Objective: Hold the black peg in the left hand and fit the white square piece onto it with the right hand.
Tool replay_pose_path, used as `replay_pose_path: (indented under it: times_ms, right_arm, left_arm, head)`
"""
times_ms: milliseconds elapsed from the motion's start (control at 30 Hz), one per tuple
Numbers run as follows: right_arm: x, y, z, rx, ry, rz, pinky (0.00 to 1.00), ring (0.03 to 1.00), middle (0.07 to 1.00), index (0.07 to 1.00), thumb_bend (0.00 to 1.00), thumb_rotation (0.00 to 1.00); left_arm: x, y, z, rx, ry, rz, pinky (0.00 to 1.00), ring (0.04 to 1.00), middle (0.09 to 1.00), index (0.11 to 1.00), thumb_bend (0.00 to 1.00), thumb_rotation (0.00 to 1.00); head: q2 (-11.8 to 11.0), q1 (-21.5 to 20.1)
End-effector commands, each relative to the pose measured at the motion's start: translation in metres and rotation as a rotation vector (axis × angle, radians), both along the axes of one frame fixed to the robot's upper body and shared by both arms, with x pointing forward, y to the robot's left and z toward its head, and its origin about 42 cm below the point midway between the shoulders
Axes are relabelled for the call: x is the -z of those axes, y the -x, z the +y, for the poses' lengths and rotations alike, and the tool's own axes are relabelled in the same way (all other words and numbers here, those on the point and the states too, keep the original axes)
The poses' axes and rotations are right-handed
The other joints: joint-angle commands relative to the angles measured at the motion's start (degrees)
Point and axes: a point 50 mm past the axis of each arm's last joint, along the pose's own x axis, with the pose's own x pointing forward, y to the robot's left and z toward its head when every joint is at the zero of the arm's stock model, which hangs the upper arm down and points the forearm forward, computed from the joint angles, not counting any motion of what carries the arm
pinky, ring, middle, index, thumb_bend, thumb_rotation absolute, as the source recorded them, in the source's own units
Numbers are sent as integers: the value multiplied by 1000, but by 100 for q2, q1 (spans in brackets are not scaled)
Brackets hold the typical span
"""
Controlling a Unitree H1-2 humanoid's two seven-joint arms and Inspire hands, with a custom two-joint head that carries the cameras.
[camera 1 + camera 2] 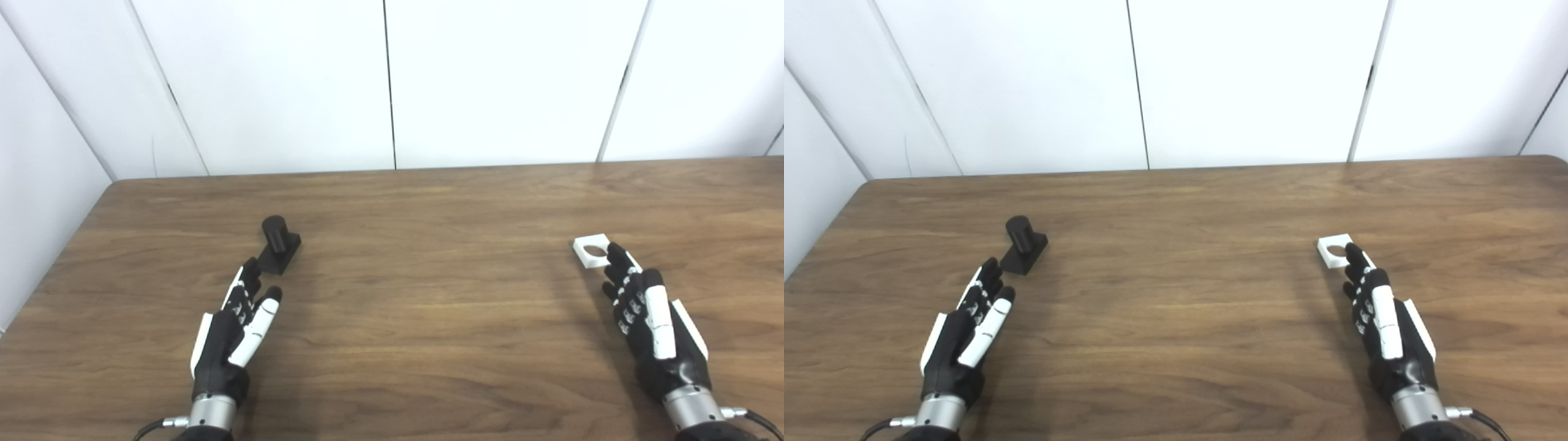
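Note:
The black peg (279,243), a short cylinder upright on a square black base, stands on the wooden table (429,294) left of the middle. My left hand (236,327) lies just in front of it, fingers stretched out and open, tips almost at the base, holding nothing. At the right lies the white square piece (591,250), flat, with a round hole in it. Open as well, my right hand (646,318) reaches toward that piece from the near side, and its fingertips overlap the piece's near corner.
White wall panels (392,79) close off the far edge of the table. The table's left edge (61,257) runs diagonally near the left hand. A broad stretch of bare wood lies between the two hands.

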Motion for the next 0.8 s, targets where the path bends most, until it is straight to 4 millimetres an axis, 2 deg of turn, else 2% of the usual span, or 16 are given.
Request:
replay_pose_path:
  times_ms: [0,167,300,400,533,767]
  right_arm:
    - [-6,-2,2,-6,-3,-36,1000,1000,995,953,670,1000]
    - [-6,-1,2,-8,-4,-34,1000,1000,999,957,670,1000]
    - [-4,-1,2,-8,3,-32,1000,1000,994,949,662,1000]
    - [-3,0,3,-11,4,-34,1000,1000,995,951,642,1000]
    - [-3,1,4,-2,1,-31,1000,1000,988,946,624,1000]
    - [-3,-1,4,-10,-5,-30,1000,1000,995,949,623,1000]
  left_arm:
    - [-19,-7,-1,-78,-141,-61,939,946,945,919,557,469]
    - [-38,-20,-7,-197,-374,-81,910,923,921,892,652,366]
    - [-48,-34,-6,-249,-508,-116,809,872,897,881,754,229]
    - [-52,-41,-5,-263,-574,-139,836,898,910,876,785,200]
    - [-55,-50,-3,-288,-651,-145,867,941,919,876,801,230]
    - [-58,-71,3,-305,-804,-37,871,984,933,855,818,356]
  head:
    - [-6,3]
    - [-2,8]
    - [-41,-18]
    - [-44,-25]
    - [-44,-33]
    - [-49,-60]
